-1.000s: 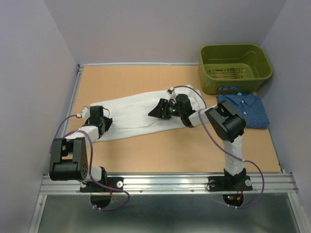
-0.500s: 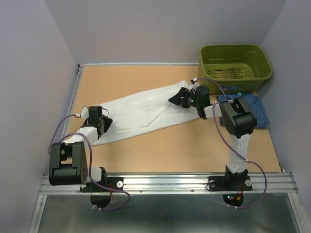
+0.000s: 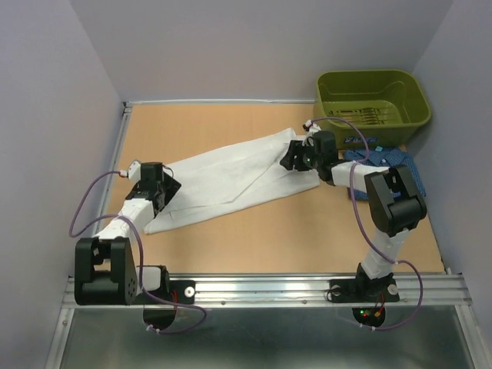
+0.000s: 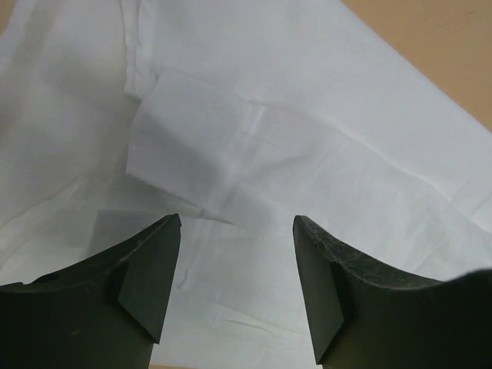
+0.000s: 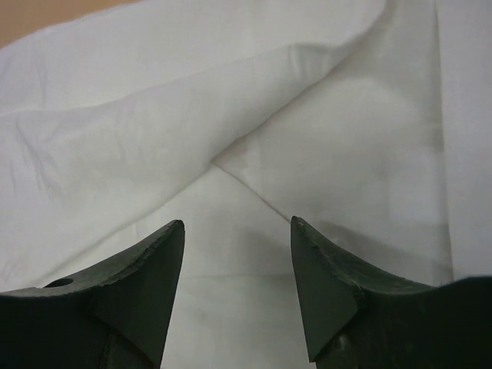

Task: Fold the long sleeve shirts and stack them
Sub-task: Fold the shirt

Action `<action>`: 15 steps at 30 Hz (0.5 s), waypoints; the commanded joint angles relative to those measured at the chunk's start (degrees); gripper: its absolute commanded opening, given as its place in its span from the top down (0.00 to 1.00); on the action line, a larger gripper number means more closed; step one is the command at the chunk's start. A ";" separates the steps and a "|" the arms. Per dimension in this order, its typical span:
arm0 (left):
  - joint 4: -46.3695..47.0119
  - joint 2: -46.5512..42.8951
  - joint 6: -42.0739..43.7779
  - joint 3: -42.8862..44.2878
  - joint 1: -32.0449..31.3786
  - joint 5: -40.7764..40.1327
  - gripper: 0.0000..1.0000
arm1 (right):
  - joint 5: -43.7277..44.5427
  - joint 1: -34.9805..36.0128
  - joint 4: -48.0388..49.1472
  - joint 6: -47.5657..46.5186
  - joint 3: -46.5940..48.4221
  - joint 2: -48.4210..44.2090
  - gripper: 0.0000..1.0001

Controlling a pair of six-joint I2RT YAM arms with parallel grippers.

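A white long sleeve shirt (image 3: 223, 173) lies stretched in a long band across the table from lower left to upper right. My left gripper (image 3: 166, 187) hangs over its lower left end, open, only white cloth (image 4: 254, 138) showing beneath the fingers (image 4: 146, 269). Over the upper right end sits my right gripper (image 3: 292, 157), also open, above a diagonal fold in the cloth (image 5: 254, 146). A dark blue patterned shirt (image 3: 388, 165) lies folded at the right, partly behind the right arm.
An olive-green bin (image 3: 373, 104) stands at the back right corner, just behind the blue shirt. Bare tabletop (image 3: 254, 238) runs between the white shirt and the arm bases. Walls close in the left, back and right sides.
The right gripper travelled up and to the right along the white shirt, which now lies at a steeper slant. The left gripper opened and shifted slightly up off the cloth's end.
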 commanded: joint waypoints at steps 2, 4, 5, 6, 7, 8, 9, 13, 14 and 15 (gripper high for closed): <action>-2.05 6.50 1.10 4.25 -2.26 -1.44 0.29 | 2.62 1.97 -7.49 -2.79 -3.89 -2.59 0.42; -1.70 9.05 1.10 5.13 -2.34 -1.53 0.30 | 3.06 2.49 -8.29 -2.70 -5.21 -2.95 0.48; -1.44 9.84 1.10 5.83 -2.34 -1.70 0.30 | 3.15 2.67 -9.33 -2.79 -5.56 -3.03 0.50; -1.35 11.42 1.19 6.36 -2.34 -1.88 0.30 | 3.06 3.02 -9.87 -2.97 -6.18 -2.95 0.50; -1.44 12.22 1.36 6.89 -2.34 -1.79 0.30 | 3.06 3.11 -10.22 -2.97 -6.71 -3.03 0.50; -2.13 12.92 1.45 8.03 -2.34 -1.88 0.30 | 3.15 3.20 -11.01 -2.88 -7.06 -3.21 0.50; -2.40 13.88 1.72 8.47 -2.34 -1.79 0.30 | 3.15 3.20 -11.36 -2.71 -7.58 -3.30 0.50; -3.80 15.38 1.63 8.48 -2.26 -1.53 0.30 | 5.42 3.20 -12.77 -1.57 -9.17 -4.26 0.48; -4.42 15.65 1.37 7.87 -2.26 -1.18 0.31 | 6.13 3.20 -12.86 -1.56 -9.00 -4.18 0.48; -5.21 15.91 0.93 7.34 -2.26 -0.83 0.32 | 6.92 3.20 -13.04 -1.56 -8.65 -4.09 0.48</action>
